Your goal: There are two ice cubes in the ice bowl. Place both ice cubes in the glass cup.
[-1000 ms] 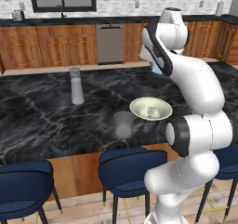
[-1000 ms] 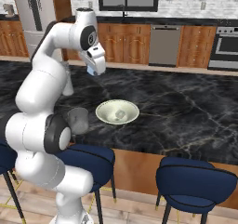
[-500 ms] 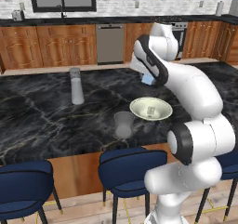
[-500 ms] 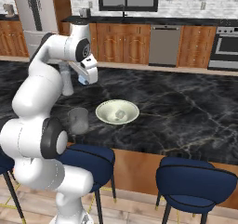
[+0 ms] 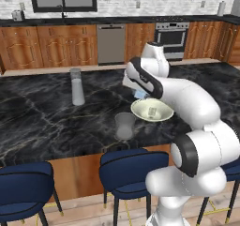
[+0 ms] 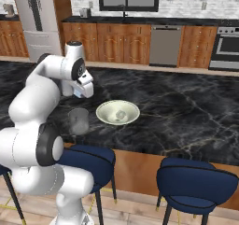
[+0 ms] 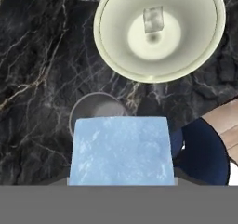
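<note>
Item: two-finger gripper (image 5: 140, 94) on a white arm, raised above the black marble island counter (image 5: 42, 122), its jaws clamped on a light blue translucent ice cube (image 7: 122, 150); in the left base view the cube shows as a small blue lump (image 5: 140, 95) under the hand, in the right base view likewise (image 6: 78, 92). The gripper hangs between the bowl and the tumbler, above counter level and touching neither. Item: wide shallow pale cream ice bowl (image 5: 138, 109), resting on the counter near its front edge; also seen from the right (image 6: 103, 112) and from the hand camera (image 7: 111, 42). Item: whitish translucent ice cube (image 5: 153, 111), lying inside the bowl near its centre (image 6: 121, 114) (image 7: 153, 19). Item: short translucent grey glass tumbler (image 5: 124, 125), upright on the counter just beside the bowl on its left, closer to the front edge (image 6: 78, 121); in the hand view its round rim (image 7: 88, 102) is partly hidden by the held cube. Item: taller narrow clear vessel with cap-like top (image 5: 77, 86), upright, well apart to the far left. Item: dark blue bar stools (image 5: 131, 166) along the near side of the island.
</note>
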